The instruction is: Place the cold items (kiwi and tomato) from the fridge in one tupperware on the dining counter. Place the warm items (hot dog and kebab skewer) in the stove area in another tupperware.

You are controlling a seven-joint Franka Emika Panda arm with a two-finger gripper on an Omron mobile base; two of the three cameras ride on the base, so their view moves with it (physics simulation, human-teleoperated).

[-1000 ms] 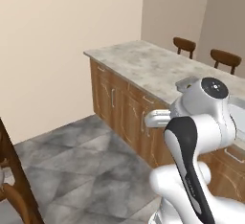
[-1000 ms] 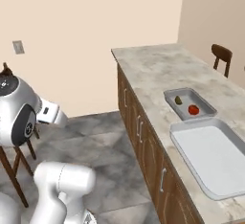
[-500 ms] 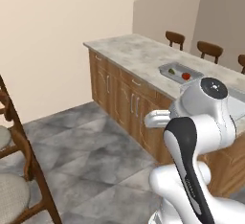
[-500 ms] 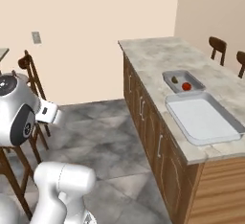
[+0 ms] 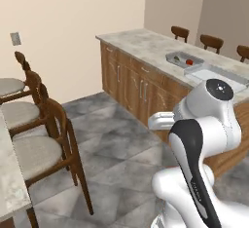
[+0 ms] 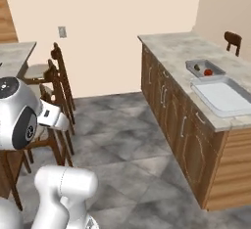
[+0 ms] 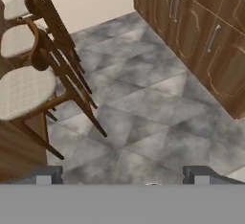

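A small grey tupperware (image 5: 181, 59) (image 6: 205, 68) sits on the marble dining counter (image 5: 141, 42) (image 6: 171, 47). Inside it lie the red tomato (image 5: 189, 62) (image 6: 208, 72) and the dark green kiwi (image 5: 176, 59) (image 6: 197, 67). Right beside it is a larger, empty tupperware (image 5: 214, 73) (image 6: 223, 96). My gripper (image 7: 122, 177) is open, with nothing between its fingertips (image 7: 44, 175). It hangs over the grey tiled floor, well away from the counter. The hot dog and the kebab skewer are out of view.
Wooden bar stools (image 5: 36, 149) (image 6: 54, 76) (image 7: 28, 89) line a second counter (image 5: 7, 183) on my left. Wooden cabinet doors (image 7: 201, 36) front the dining counter on my right. Grey tiled floor (image 7: 143, 103) lies between them. Chairs (image 5: 180, 31) stand behind the dining counter.
The whole picture has swung as the base turned: the dining counter slid to the right and farther off, and the stools came into view. The gripper stays open.
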